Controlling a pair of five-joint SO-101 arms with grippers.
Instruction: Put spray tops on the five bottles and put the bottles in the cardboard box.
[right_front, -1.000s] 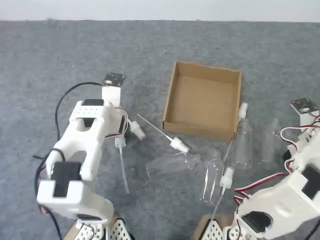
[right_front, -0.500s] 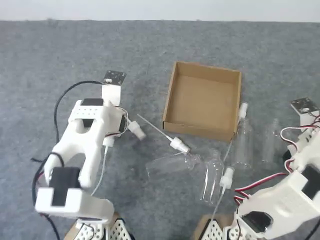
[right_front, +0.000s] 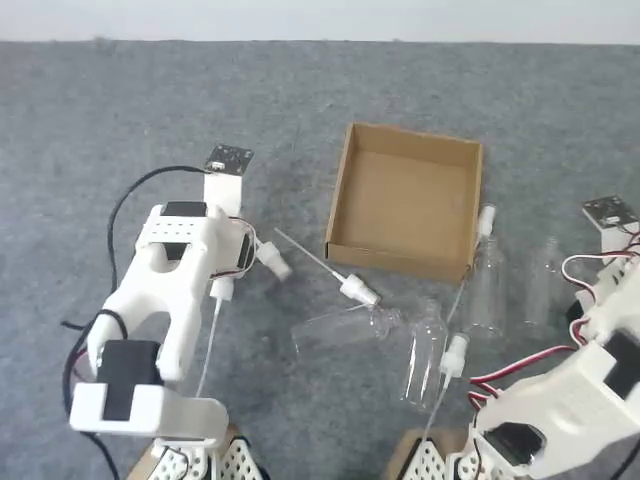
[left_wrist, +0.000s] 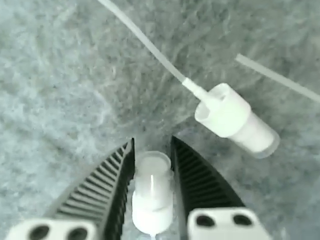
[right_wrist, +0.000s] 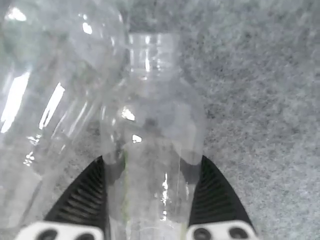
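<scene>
Left wrist view: the left gripper (left_wrist: 152, 147) is clamped on a white spray top (left_wrist: 151, 194) over grey carpet (left_wrist: 60, 75). The right gripper (right_wrist: 152, 159) clasps a clear plastic bottle (right_wrist: 150, 100), lying near the brown cardboard box (right_front: 395, 258).

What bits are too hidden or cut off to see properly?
Left wrist view: the held spray top has its tube cut off at the picture's edge, behind the left gripper.
Left wrist view: a loose tube runs off the edge, its spray head out of frame.
Right wrist view: the clear bottle and the bottle beside it are cut off at the edges.
</scene>
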